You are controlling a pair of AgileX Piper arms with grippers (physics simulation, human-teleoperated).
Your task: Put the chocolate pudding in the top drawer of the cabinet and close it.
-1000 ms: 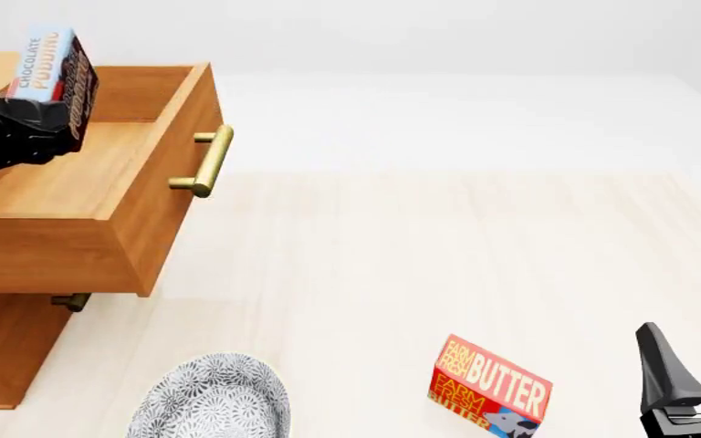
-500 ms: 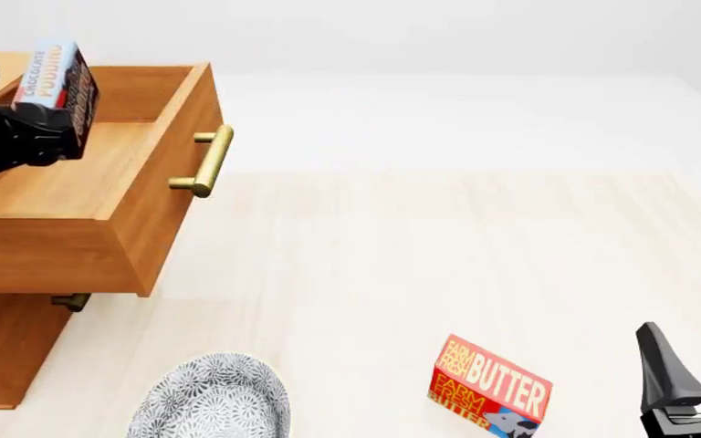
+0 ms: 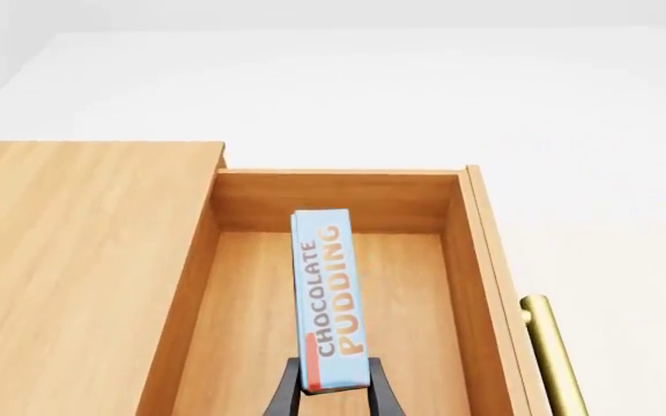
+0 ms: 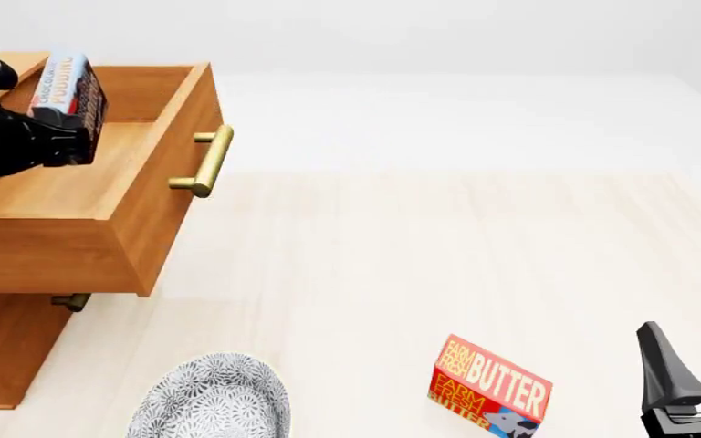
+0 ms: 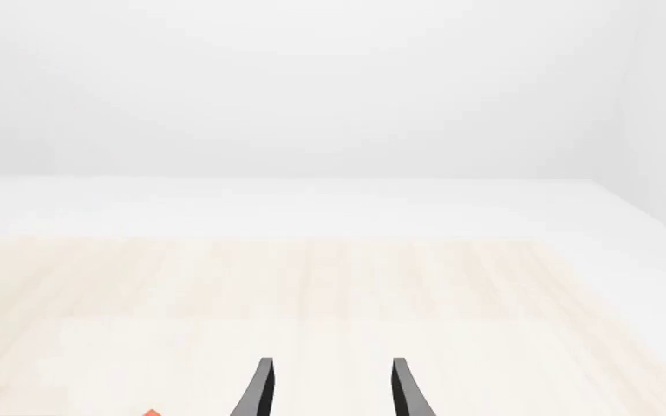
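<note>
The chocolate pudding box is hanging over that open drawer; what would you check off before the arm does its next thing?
1. Top drawer pulled open: ok.
2. Chocolate pudding pinched in left gripper: ok.
3. Box over the drawer opening, inside its walls: ok.
4. Drawer floor under the box free of other things: ok.
5. Gap between box and drawer floor: cannot tell.
6. Right gripper open, far from the cabinet: ok.

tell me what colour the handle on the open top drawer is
Brass gold, a plain bar handle on the light-brown top drawer; it shows best in the front view.
</note>
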